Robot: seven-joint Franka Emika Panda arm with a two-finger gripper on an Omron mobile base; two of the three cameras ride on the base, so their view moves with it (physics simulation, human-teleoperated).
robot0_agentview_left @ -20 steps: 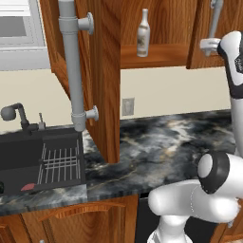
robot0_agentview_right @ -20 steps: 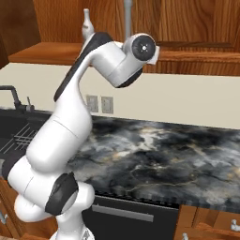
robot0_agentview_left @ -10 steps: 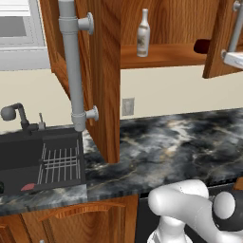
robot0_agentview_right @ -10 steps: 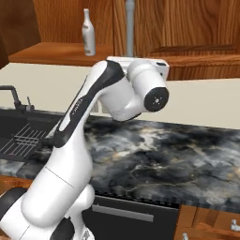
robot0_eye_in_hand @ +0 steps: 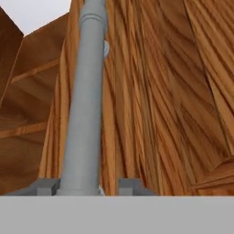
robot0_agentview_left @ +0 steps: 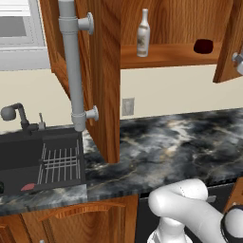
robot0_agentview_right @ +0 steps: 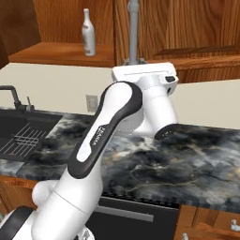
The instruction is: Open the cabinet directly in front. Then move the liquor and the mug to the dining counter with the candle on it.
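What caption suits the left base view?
Open cabinet above a marbled counter, liquor and mug on its shelf.

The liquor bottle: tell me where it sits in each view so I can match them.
Left base view: the liquor stands upper centre on the open cabinet's shelf, left of the mug.
Right base view: upper left, on the same shelf.
Hand view: not in it.
Shared landmark: the wall outlet below the shelf.
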